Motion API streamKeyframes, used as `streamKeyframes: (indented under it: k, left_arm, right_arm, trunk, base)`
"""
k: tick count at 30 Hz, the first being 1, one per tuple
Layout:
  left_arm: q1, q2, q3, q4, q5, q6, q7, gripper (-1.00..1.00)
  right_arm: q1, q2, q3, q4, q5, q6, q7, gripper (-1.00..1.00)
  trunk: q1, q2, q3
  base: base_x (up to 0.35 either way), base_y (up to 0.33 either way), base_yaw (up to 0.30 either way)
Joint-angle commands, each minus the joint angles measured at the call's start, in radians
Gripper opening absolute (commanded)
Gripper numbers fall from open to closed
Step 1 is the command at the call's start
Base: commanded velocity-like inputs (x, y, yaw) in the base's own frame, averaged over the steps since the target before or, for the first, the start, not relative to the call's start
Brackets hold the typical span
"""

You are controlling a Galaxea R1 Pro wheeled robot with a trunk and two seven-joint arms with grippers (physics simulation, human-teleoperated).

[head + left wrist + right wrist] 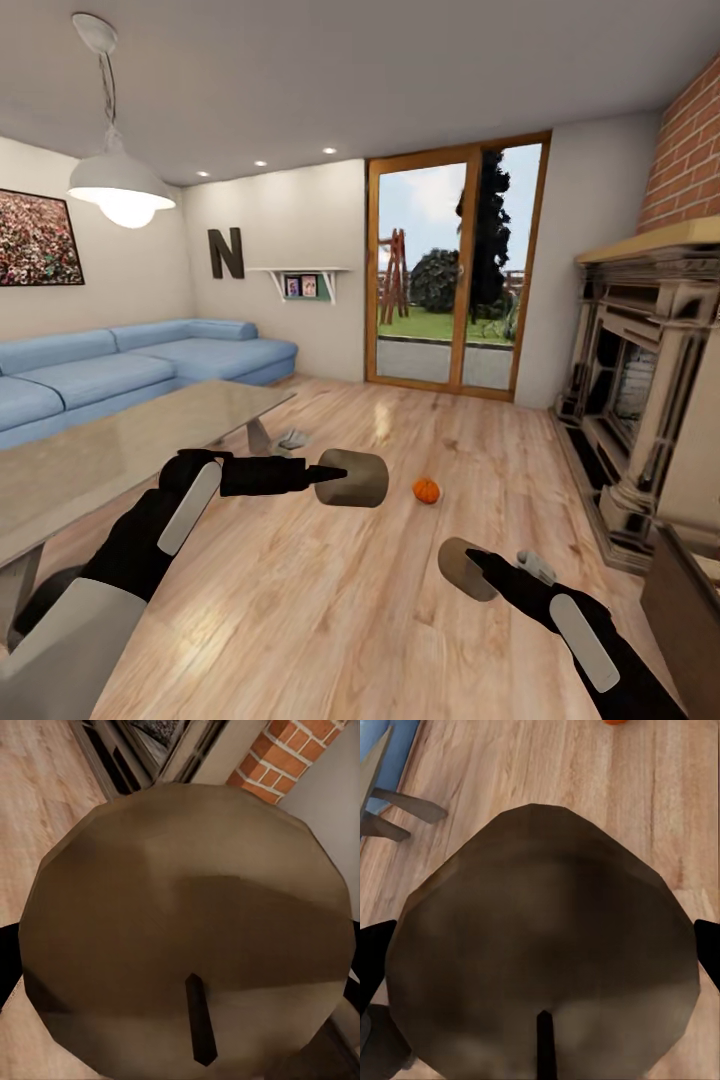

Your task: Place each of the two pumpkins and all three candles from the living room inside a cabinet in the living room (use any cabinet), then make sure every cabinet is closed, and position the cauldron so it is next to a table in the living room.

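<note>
Head view: living room with blue sofa (pixel 130 365) along the far wall, glass-topped table (pixel 110 450) at near left, fireplace (pixel 640 400) at right, wood floor (pixel 330 600) between. The dark corner at the lower right edge (pixel 690 610) may be the cabinet — cannot confirm. Each arm carries a candle. Left gripper (pixel 318 474) is closed onto the end of a tan candle (pixel 352 478) held out level above the floor; the left wrist view has the candle's flat face (pixel 187 930) right up against the lens, dark fingers just at its sides. Right gripper (pixel 478 566) likewise clamps a second candle (pixel 462 568); right wrist view agrees (pixel 544 952). One pumpkin (pixel 426 490) sits on the floor, well apart from both grippers. Risk — both grips look to be near the candle ends, so a sharp turn toward the cabinet could let one slip; both wrist views are blocked, so placement would be judged from the head view alone.
</note>
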Motion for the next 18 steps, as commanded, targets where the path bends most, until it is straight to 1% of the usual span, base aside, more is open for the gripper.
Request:
streamKeyframes:
  k: [1,6,9,13,18]
  left_arm:
    - [-0.001,0.001,0.000,-0.001,0.005,0.003,-0.004,-1.00]
    - [-0.001,0.001,0.000,-0.001,0.005,0.003,-0.004,-1.00]
    - [-0.001,0.001,0.000,-0.001,0.005,0.004,-0.004,-1.00]
    - [-0.001,0.001,0.000,-0.001,0.005,0.004,-0.004,-1.00]
    - [-0.001,0.001,0.001,-0.001,0.005,0.004,-0.004,-1.00]
  right_arm:
    - [-0.001,0.000,0.000,-0.001,-0.006,0.004,0.001,-1.00]
    - [-0.001,0.000,-0.001,-0.001,-0.006,0.004,0.001,-1.00]
    - [-0.001,0.000,-0.001,-0.001,-0.006,0.004,0.001,-1.00]
    - [-0.001,0.000,-0.001,-0.001,-0.005,0.004,0.001,-1.00]
    - [-0.001,0.000,-0.001,-0.001,-0.005,0.004,0.001,-1.00]
  trunk:
    - [0.000,-0.001,-0.001]
    - [0.000,-0.001,-0.001]
    - [0.000,-0.001,-0.001]
    - [0.000,-0.001,-0.001]
    - [0.000,-0.001,-0.001]
  base:
    - [0.337,0.000,-0.176]
    - [0.337,0.008,-0.238]
    - [0.334,0.072,-0.273]
    - [0.313,0.126,-0.281]
    - [0.261,0.193,-0.285]
